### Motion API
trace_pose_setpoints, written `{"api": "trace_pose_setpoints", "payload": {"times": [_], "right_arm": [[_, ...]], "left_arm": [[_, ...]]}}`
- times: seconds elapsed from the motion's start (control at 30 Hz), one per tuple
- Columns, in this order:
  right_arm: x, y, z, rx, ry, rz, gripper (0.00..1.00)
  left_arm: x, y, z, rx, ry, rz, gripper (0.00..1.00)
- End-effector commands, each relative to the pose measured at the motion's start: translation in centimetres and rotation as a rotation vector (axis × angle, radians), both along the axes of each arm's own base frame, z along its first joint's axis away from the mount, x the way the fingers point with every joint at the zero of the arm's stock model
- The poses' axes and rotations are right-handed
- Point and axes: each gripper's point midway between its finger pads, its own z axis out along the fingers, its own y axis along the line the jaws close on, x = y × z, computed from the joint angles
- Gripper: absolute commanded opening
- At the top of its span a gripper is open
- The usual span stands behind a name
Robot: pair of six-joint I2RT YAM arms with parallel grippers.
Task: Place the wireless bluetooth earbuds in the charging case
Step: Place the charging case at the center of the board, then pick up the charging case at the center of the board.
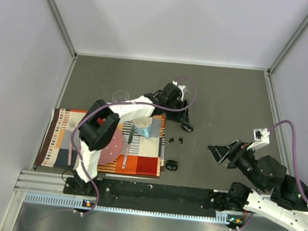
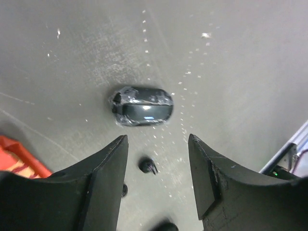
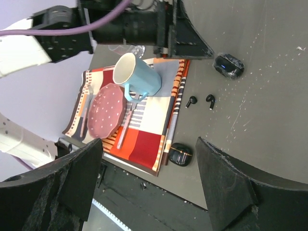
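We find two earbuds (image 3: 191, 101) side by side on the table (image 1: 227, 101), just right of the mat (image 3: 144, 144) (it carries mug (image 3: 137, 77) and plate (image 3: 108, 108)), between a far case (image 3: 229, 66) and a near case (image 3: 181, 155).

The top camera is looking steeply down from high behind the near edge, taking in the whole dark grey tabletop (image 1: 227, 101). The left wrist camera is pointing down close over a glossy black oval case (image 2: 142, 106), while the right wrist camera is viewing that same case and two tiny black hook-curved earbuds (image 3: 191, 101) from farther off.
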Motion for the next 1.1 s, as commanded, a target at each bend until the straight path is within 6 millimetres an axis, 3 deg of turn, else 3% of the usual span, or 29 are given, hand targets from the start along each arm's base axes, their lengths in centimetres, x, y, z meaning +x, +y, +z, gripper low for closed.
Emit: {"api": "trace_pose_setpoints", "payload": {"times": [0.0,0.03,0.1,0.13,0.17,0.2,0.23,0.27,0.3,0.33,0.37,0.4,0.43,0.53,0.57,0.6,0.67,0.73,0.8,0.83,0.93,1.07], "right_arm": [[-0.4,-0.1,1.1,0.037,-0.006,0.016,0.79],[-0.5,0.0,0.9,0.037,-0.001,0.018,0.79],[-0.5,0.1,0.5,0.032,0.009,0.021,0.78],[-0.4,0.3,0.1,0.023,0.018,0.022,0.79],[-0.4,0.6,-0.1,0.013,0.027,0.027,0.79],[-0.4,0.8,-0.5,0.007,0.04,0.028,0.79],[-0.4,1.1,-1.0,-0.009,0.053,0.032,0.79],[-0.5,1.5,-1.5,-0.019,0.07,0.043,0.79],[-0.3,2.2,-2.4,-0.05,0.103,0.045,0.79],[-0.5,2.7,-3.1,-0.067,0.128,0.065,0.79],[-0.5,3.1,-3.7,-0.093,0.151,0.071,0.79],[-0.4,3.8,-4.8,-0.138,0.184,0.077,0.79],[-0.6,4.2,-5.6,-0.165,0.209,0.093,0.79],[-0.5,5.4,-7.4,-0.228,0.263,0.106,0.79],[-0.7,5.9,-7.8,-0.23,0.278,0.129,0.79],[-0.8,6.3,-8.6,-0.24,0.298,0.137,0.78],[-0.8,7.5,-9.8,-0.243,0.34,0.164,0.78],[-1.3,8.2,-11.6,-0.24,0.404,0.215,0.77],[-0.3,8.7,-13.4,-0.218,0.455,0.216,0.75],[-0.9,9.5,-13.7,-0.189,0.49,0.275,0.73],[-0.3,11.1,-14.3,-0.149,0.491,0.335,0.69],[0.0,12.2,-16.1,-0.229,0.526,0.386,0.67]], "left_arm": [[0.6,0.9,8.5,-0.078,-0.19,0.013,0.57],[0.3,1.3,11.0,-0.111,-0.232,0.015,0.57],[-0.5,2.0,12.5,-0.126,-0.274,0.005,0.56],[-1.2,2.6,15.2,-0.165,-0.324,-0.001,0.55],[-1.8,3.3,15.5,-0.165,-0.334,-0.001,0.54],[-2.7,4.1,18.5,-0.212,-0.402,-0.007,0.54],[-3.2,4.6,19.5,-0.229,-0.433,-0.01,0.54],[-3.8,5.5,19.2,-0.223,-0.447,-0.013,0.54],[-4.7,6.5,22.0,-0.272,-0.516,-0.002,0.54],[-5.5,7.2,21.4,-0.273,-0.516,-0.003,0.54],[-6.0,7.7,22.0,-0.295,-0.539,0.002,0.54],[-7.0,8.7,24.7,-0.361,-0.604,0.015,0.54],[-7.7,9.2,23.4,-0.365,-0.592,0.019,0.55],[-10.3,10.8,26.4,-0.492,-0.668,0.016,0.58],[-11.0,11.2,25.3,-0.499,-0.645,0.022,0.59],[-12.0,12.3,26.7,-0.543,-0.68,0.031,0.66],[-12.6,13.4,25.8,-0.553,-0.642,0.083,0.98],[-13.8,14.4,26.6,-0.569,-0.653,0.082,0.98],[-15.0,15.0,26.1,-0.538,-0.634,0.052,0.98],[-15.1,15.3,26.0,-0.527,-0.626,0.054,0.98],[-15.8,15.9,25.2,-0.504,-0.612,0.049,0.98],[-16.1,16.7,24.4,-0.504,-0.605,0.085,0.98]]}}
